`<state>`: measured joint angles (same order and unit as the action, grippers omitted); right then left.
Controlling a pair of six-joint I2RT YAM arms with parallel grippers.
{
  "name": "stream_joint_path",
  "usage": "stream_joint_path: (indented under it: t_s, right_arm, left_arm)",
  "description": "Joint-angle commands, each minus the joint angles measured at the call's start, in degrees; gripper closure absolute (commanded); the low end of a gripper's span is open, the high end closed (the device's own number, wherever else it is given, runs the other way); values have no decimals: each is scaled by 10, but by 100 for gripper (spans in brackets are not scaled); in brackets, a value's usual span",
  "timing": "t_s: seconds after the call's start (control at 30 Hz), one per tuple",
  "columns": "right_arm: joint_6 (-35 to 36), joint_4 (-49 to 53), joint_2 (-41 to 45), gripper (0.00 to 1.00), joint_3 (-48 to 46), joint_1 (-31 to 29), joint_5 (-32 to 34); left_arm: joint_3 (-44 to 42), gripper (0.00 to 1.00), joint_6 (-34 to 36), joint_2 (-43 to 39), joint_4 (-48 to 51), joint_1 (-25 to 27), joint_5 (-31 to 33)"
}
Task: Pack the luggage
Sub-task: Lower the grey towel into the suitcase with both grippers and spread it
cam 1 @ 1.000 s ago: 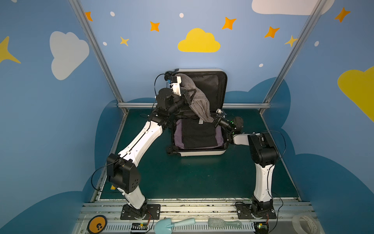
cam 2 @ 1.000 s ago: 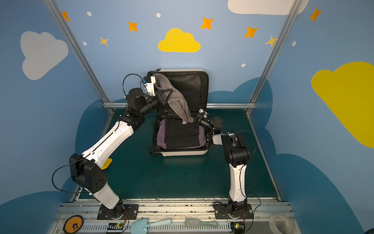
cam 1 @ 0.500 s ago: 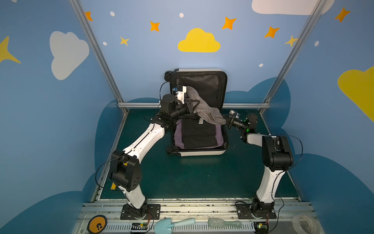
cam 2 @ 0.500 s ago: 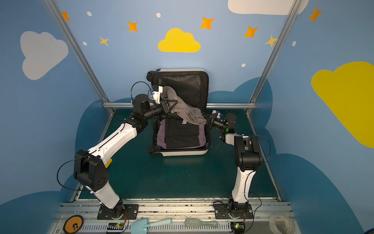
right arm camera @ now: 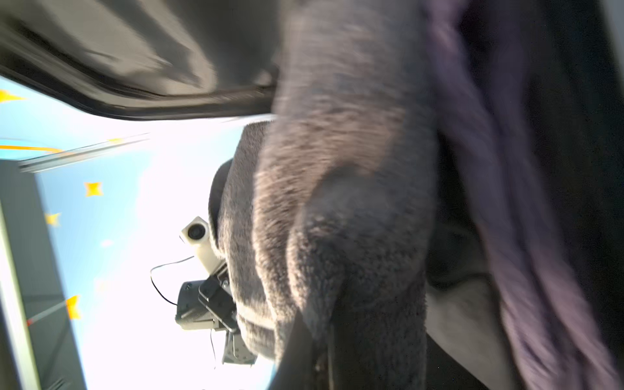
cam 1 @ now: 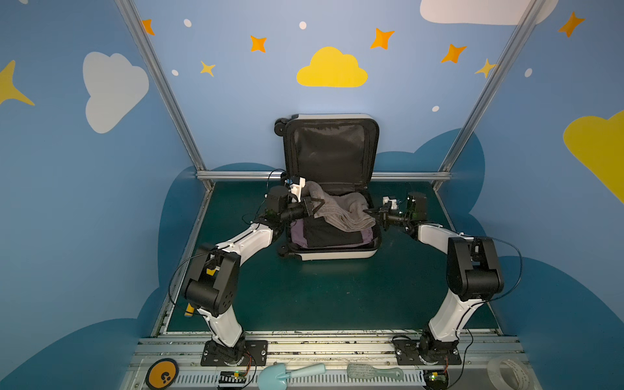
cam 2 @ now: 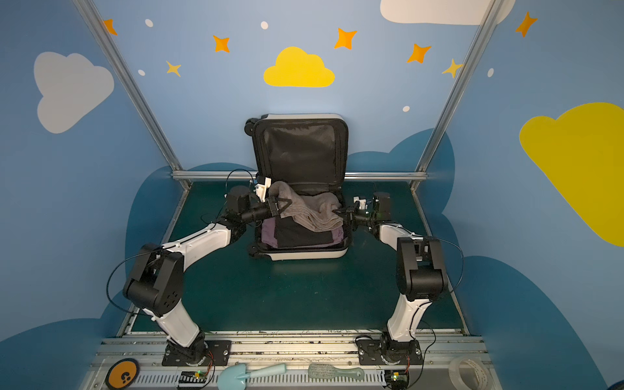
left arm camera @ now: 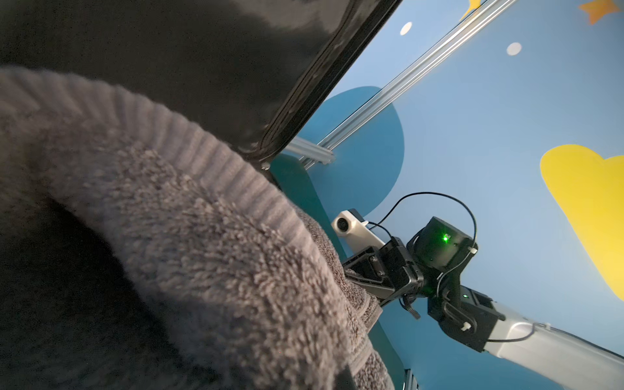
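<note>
Both my jaws clamp the grey towel over the part-packed luggage; laying it in and closing remain.

Along the bottom edge in both top views, a disc is lying at the left, a shovel and a brush are lying near the middle, and a tape roll is sitting at the lower right. A small yellow thing is lying at the left edge of the table.
</note>
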<state>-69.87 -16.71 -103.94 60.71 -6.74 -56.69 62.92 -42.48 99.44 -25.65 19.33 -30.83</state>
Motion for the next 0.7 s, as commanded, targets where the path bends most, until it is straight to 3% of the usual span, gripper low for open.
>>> stream_joint_path:
  t_s: [0.0, 0.13, 0.17, 0.23, 0.4, 0.43, 0.5, 0.67]
  right_arm:
    - [66, 67, 27, 100, -24, -13, 17]
    - [88, 92, 46, 100, -50, -19, 51]
    - [94, 100, 52, 98, -54, -20, 58]
    - [106, 121, 66, 83, -61, -20, 73]
    - [131, 167, 103, 57, -66, -22, 97]
    - [138, 180, 113, 53, -66, -23, 102]
    - [154, 208, 129, 47, -62, -21, 112]
    - [189, 275, 169, 45, -39, -17, 141]
  left_arm:
    - [-36, 97, -3, -19, -45, -13, -8]
    - [-70, 93, -6, -25, -47, -23, -13]
    - [-75, 87, -7, -27, -46, -24, -13]
    - [-87, 76, -8, -31, -46, -27, -13]
    - [-108, 35, -3, -59, -20, -37, -8]
    - [-113, 31, 0, -70, -8, -41, -4]
    - [-121, 20, 9, -100, 24, -50, 11]
    - [-117, 0, 42, -184, 154, -76, 76]
